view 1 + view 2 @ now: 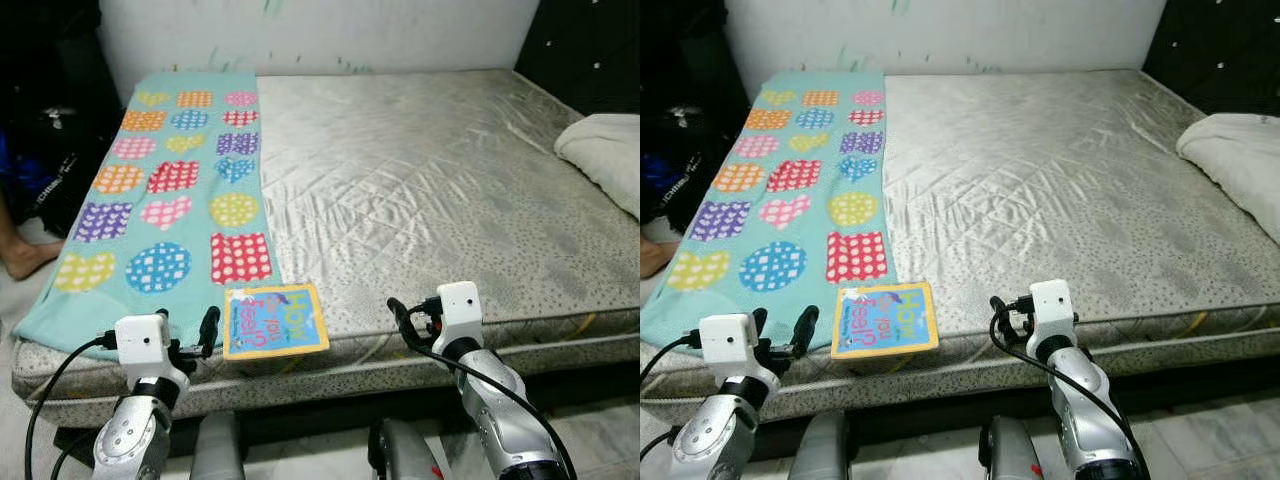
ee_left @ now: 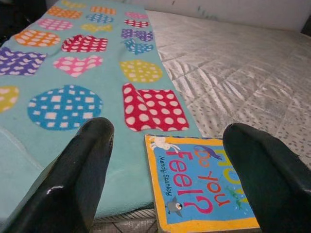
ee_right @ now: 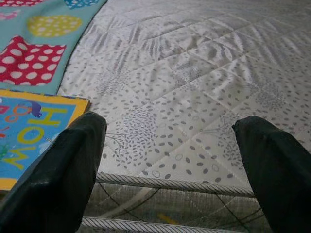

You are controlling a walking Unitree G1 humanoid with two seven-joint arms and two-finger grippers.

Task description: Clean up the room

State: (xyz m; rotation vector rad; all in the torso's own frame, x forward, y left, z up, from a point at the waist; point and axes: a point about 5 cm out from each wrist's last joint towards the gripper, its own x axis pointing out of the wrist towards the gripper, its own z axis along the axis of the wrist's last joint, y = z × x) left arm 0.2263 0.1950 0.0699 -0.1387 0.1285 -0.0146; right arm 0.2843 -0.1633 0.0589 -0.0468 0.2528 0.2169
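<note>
While the flat blue-and-yellow picture book (image 1: pixel 275 321) is lying low centre on the bed's (image 1: pixel 450 200) edge, the left end effector (image 1: pixel 190 338), fingers spread, is lining up to grasp it, the right end effector (image 1: pixel 408 320) gaping idle.

Yellow-bordered blue picture book (image 1: pixel 275 320) flat at the mattress (image 1: pixel 430 190) front edge, touching the patterned teal blanket (image 1: pixel 170 190).

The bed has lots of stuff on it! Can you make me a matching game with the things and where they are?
Things:
1. picture book
2. patterned blanket
3. white blanket
4. left gripper

Places:
A. far right side of the bed
B. spread along the bed's left side
C. at the near edge, next to the patterned blanket's corner
D. open, just left of the book

Pairs: 1-C, 2-B, 3-A, 4-D
</note>
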